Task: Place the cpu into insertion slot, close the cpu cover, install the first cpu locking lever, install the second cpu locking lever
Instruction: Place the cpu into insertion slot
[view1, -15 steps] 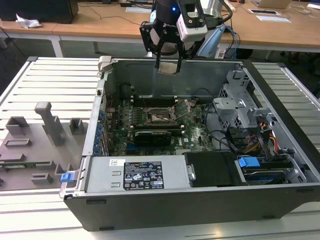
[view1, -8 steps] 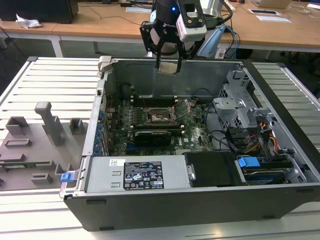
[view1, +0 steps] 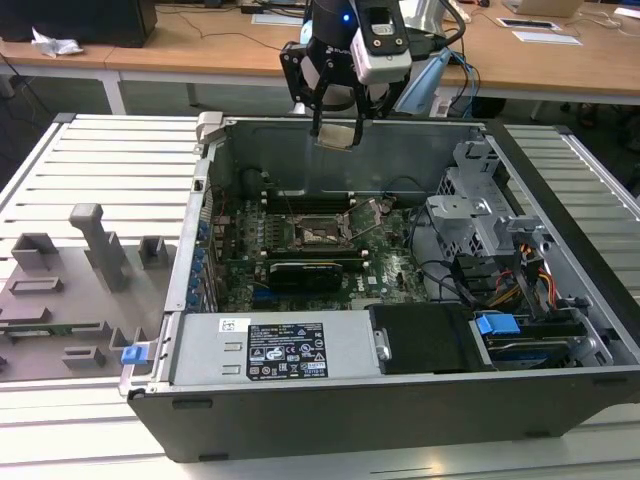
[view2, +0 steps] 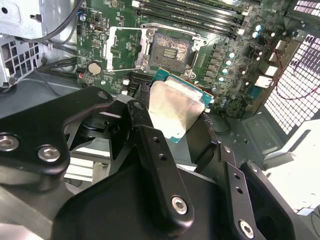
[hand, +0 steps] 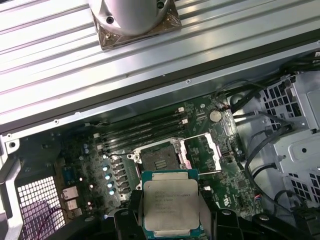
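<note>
A slatted metal table (view1: 100, 170) carries an open computer case (view1: 350, 420), lying on its side with its inside facing up. On the table at the exterior view's left, beside the case, sits a grey fixture tray (view1: 70, 290). Along the near wall of the case lies the power supply (view1: 270, 350). Beyond it, the green motherboard (view1: 395, 270) covers the case floor.

The black claw (view1: 337, 128) hangs in the air over the far wall of the case. It is closed onto the cpu (view1: 337, 137), with a finger on each of two opposite edges. Both wrist views show the chip pinched between the fingers, its silvery face clear in the second wrist view (view2: 172, 112) and in the first wrist view (hand: 170, 205). The chip is well above the board and apart from it.

The insertion slot (view1: 322, 235) sits near the middle of the motherboard, its dark centre bare (hand: 159, 159). The cpu cover (hand: 202, 152) is swung open and rests just beside the slot, on the exterior view's right (view1: 373, 212).
</note>
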